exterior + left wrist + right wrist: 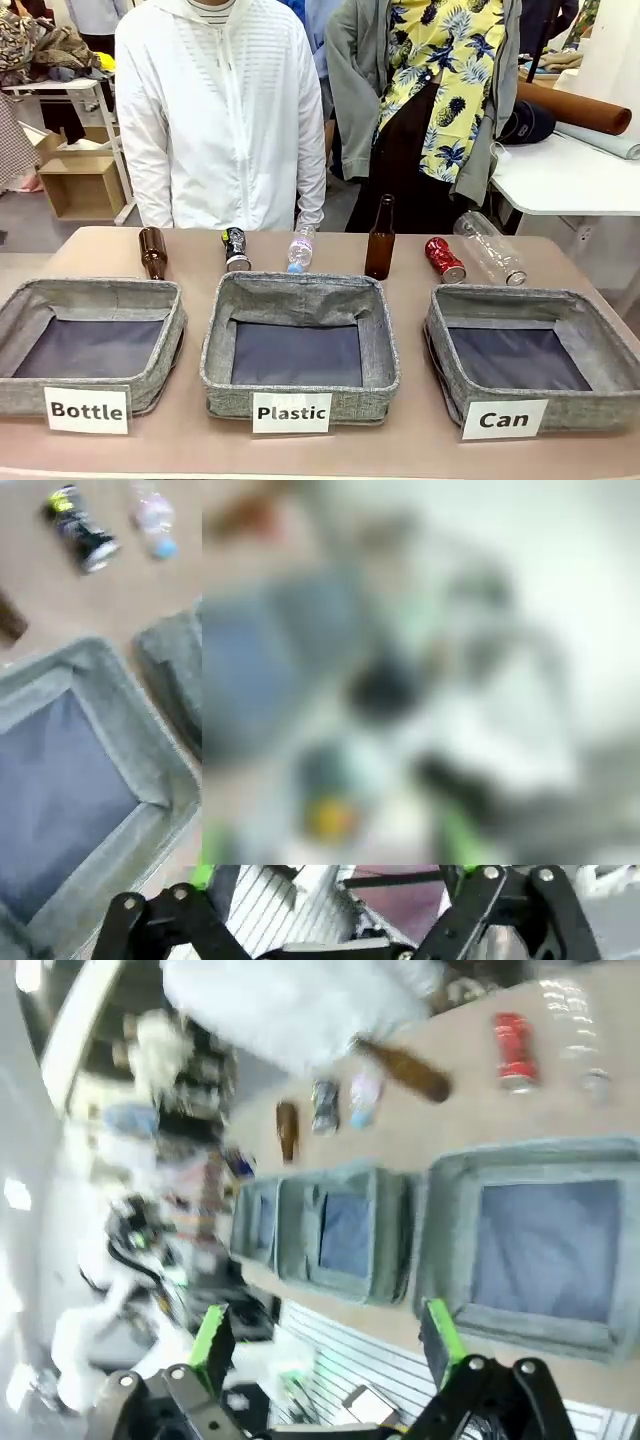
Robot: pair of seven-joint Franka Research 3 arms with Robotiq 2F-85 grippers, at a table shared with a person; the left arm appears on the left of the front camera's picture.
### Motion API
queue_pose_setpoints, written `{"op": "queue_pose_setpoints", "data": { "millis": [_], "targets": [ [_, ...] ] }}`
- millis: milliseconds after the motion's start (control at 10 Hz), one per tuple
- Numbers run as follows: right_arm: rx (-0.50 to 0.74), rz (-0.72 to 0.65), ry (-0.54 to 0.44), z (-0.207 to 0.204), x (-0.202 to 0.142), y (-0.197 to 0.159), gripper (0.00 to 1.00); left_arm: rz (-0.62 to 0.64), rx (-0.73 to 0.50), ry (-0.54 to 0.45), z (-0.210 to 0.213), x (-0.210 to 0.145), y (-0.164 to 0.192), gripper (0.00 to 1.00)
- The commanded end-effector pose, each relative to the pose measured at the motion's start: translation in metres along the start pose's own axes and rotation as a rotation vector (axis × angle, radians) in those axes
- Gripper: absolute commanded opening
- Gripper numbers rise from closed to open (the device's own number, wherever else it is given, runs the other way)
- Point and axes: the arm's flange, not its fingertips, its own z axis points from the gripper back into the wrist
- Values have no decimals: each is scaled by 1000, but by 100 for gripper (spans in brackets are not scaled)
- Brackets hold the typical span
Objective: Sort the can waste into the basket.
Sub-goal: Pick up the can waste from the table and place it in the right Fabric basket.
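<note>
Right of centre in the front view, red can (443,259) just behind the Can basket (590,408) at lower right; left of centre, black can (236,250) behind the Plastic bin (218,345); left claw (330,872) and right claw (325,1338) spread apart, empty.

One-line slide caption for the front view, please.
Both cans unsorted: red can just behind the empty Can basket, black can behind the Plastic bin.
</note>
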Motion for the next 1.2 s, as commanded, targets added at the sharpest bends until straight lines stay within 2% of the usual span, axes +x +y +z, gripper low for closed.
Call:
{"op": "queue_pose_setpoints", "data": {
  "millis": [0, 100, 300, 400, 1000, 1100],
  "targets": [
    [78, -165, -124, 2, -42, -86, 100, 166, -59, -147, -2, 14, 40, 100],
    [71, -214, -160, 11, -46, -102, 100, 231, -80, -200, -2, 5, 55, 100],
    [27, -280, -196, 19, -44, -119, 100, 316, -62, -311, -27, -11, 50, 100],
    [37, -263, -169, 63, -16, -117, 100, 272, -69, -210, 12, -11, 75, 100],
    [20, -291, -156, 58, -17, -115, 100, 272, -69, -210, 12, -11, 75, 100],
    [-110, -254, -160, 37, -2, -90, 100, 272, -69, -210, 12, -11, 75, 100]
  ]
}}
